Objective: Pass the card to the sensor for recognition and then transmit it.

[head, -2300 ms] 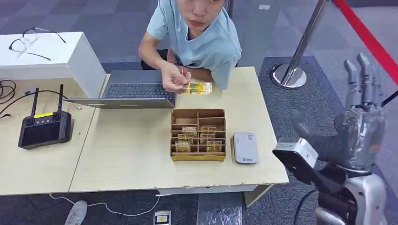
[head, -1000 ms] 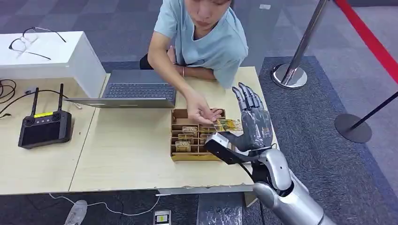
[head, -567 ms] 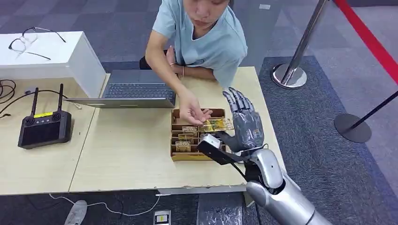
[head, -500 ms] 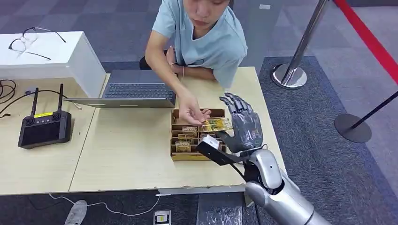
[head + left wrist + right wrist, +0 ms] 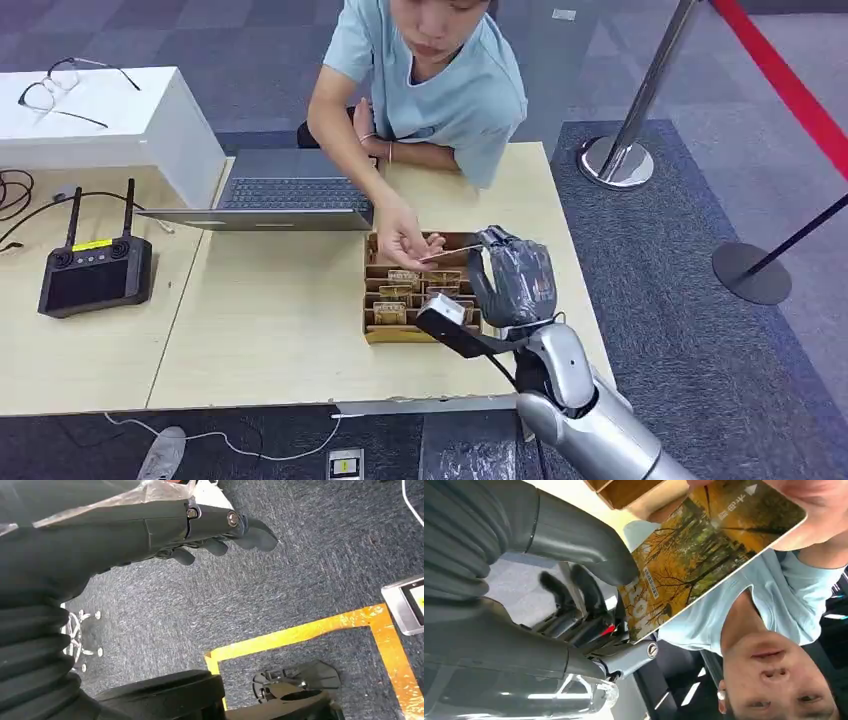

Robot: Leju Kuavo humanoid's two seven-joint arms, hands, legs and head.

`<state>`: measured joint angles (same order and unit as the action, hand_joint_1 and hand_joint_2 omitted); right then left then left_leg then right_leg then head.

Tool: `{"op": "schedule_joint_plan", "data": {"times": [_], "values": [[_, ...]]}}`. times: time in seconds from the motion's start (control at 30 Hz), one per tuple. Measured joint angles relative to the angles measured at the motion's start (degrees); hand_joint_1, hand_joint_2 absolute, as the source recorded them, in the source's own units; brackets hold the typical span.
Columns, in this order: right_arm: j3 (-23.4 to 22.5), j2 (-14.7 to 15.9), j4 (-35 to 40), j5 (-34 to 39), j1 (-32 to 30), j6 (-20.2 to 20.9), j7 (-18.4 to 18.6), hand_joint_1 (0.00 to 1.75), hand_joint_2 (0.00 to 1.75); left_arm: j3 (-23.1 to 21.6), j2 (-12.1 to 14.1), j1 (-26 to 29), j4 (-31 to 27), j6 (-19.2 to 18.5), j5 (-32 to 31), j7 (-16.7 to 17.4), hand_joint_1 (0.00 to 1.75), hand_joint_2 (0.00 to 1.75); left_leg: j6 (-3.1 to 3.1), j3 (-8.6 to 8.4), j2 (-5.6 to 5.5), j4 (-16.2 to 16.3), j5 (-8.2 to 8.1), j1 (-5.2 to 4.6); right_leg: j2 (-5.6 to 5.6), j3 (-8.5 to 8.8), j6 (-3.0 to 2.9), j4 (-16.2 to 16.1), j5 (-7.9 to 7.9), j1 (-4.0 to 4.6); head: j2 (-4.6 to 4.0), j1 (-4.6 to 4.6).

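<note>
One card point(image 5: 704, 555) is pinched between the right robot hand point(image 5: 512, 275)'s thumb and fingers, over the card box point(image 5: 378, 322) on the surface, person's hand point(image 5: 403, 240) holding its far end. Left robot hand point(image 5: 150, 530) hangs over carpet, fingers open, holding nothing.

The right arm reaches forward and up from below, its silver forearm bent at the wrist, and the right hand point(image 5: 512, 275) curls its thumb point(image 5: 589, 545) and dark fingers point(image 5: 589, 597) around one end of a card point(image 5: 704, 555), with the thumb pressing on the card's printed face. The left hand point(image 5: 200, 530) hangs low, fingers open, holding nothing.
</note>
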<state>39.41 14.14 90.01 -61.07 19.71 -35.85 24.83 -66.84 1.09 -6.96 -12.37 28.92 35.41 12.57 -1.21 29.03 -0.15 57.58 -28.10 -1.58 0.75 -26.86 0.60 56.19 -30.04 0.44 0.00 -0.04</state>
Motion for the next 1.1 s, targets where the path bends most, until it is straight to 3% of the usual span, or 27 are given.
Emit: {"op": "schedule_joint_plan", "data": {"times": [0.7, 0.93, 1.1], "values": [[0.13, -0.09, -0.76, 0.22, -0.11, -0.94, -0.07, 1.75, 1.75, -0.02, 0.02, 0.01, 0.0, 0.13, -0.17, 0.0, 0.0, 1.75, 0.0, 0.0, 0.0, 0.0, 0.0, 0.0, 0.0, -0.01, 0.0, 0.0, 0.0, 0.0, 0.0, 0.0], [-1.03, 0.46, -2.08, 3.06, -0.79, -1.68, 2.69, 1.75, 1.75, -0.02, 0.02, 0.04, 0.0, 0.22, -0.2, 0.02, 0.0, 1.75, 0.0, 0.0, 0.0, 0.01, 0.0, 0.0, 0.0, -0.03, 0.0, 0.0, 0.0, 0.0, 0.0, 0.0], [-3.06, 1.38, -3.56, -0.11, -2.41, -3.61, 6.78, 1.75, 1.75, -0.02, 0.02, 0.09, 0.0, 0.33, -0.17, 0.96, 0.0, 1.75, 0.0, 0.01, 0.0, 0.02, 0.0, -0.01, 0.0, -0.03, 0.0, -0.01, 0.0, -0.02, 0.0, 0.0]]}}
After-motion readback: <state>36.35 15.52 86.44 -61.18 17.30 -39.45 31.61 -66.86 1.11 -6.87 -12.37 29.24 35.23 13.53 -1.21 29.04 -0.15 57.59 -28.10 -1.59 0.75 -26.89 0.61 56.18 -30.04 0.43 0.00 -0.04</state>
